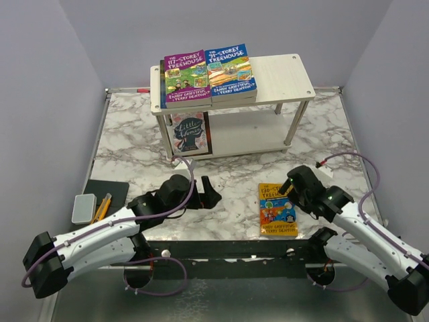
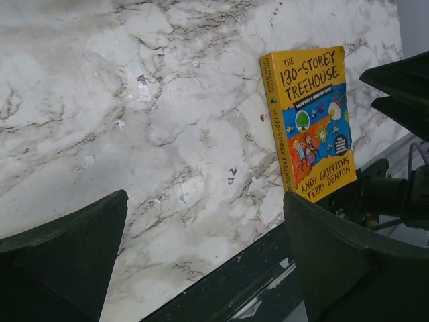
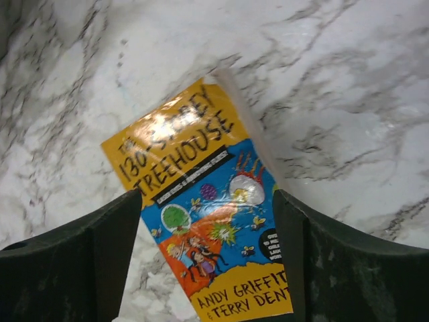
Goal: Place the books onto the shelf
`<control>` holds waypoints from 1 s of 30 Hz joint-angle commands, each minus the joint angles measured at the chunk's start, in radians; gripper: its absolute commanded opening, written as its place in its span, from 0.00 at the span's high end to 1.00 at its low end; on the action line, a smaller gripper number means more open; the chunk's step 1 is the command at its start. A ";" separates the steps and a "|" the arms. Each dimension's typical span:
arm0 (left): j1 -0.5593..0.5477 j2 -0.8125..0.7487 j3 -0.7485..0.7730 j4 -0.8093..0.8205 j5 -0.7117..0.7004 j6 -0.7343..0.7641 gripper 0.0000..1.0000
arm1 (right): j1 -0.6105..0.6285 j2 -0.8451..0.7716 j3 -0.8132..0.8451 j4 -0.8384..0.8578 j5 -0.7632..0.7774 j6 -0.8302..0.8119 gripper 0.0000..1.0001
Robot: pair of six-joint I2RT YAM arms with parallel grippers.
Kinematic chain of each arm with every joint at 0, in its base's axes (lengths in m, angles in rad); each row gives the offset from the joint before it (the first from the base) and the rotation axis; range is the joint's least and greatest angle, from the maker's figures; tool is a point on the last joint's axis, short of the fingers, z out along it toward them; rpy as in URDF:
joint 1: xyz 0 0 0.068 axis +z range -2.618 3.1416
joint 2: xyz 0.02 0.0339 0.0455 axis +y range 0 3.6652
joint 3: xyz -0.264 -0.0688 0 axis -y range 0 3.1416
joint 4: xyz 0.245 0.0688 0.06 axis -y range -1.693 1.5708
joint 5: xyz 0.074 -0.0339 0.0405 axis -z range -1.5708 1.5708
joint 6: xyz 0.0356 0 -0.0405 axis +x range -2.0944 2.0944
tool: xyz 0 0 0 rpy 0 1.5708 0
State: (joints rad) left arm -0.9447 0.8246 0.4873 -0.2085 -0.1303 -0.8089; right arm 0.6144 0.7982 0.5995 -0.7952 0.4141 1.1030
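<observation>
Orange "130-Storey Treehouse" paperback point(image 1: 277, 209) lies on the marble-patterned tabletop point(image 1: 134, 134) at near right, apparently the last book off the small white two-tier wooden shelf point(image 1: 285, 70). A purple Treehouse paperback point(image 1: 184, 79) and a blue Treehouse paperback point(image 1: 230, 70) top two stacks on its upper tier; a dark floral paperback point(image 1: 190, 133) lies flat on the lower. The right gripper point(image 1: 289, 191) hangs over the orange book, jaws spread and empty; the left gripper point(image 2: 206, 198), jaws parted, holds nothing.

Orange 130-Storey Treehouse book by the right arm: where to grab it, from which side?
The orange book lies flat, cover up: likely pinch one long edge, from the page side, with the right gripper, whose open jaws look too narrow to straddle it.
</observation>
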 commanded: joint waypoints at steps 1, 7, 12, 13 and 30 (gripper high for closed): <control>-0.008 0.037 -0.009 0.107 0.057 -0.019 0.01 | 0.005 0.008 -0.023 -0.162 0.207 0.189 0.15; -0.009 0.061 -0.020 0.136 0.069 -0.015 0.01 | 0.005 0.130 -0.049 -0.106 0.161 0.224 0.11; -0.009 0.077 -0.029 0.153 0.083 -0.019 0.01 | 0.005 0.191 -0.124 0.167 -0.042 0.060 0.09; -0.009 0.076 -0.031 0.153 0.082 -0.019 0.01 | 0.005 0.198 -0.142 0.221 -0.085 0.035 0.09; -0.006 0.114 -0.153 0.152 0.080 -0.149 0.01 | 0.129 0.419 -0.363 0.889 -0.477 0.117 0.44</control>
State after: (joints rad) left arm -0.9504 0.9497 0.3668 -0.0689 -0.0696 -0.9123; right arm 0.6853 1.1107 0.2886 0.0639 0.0360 1.1751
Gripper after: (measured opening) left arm 0.990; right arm 0.594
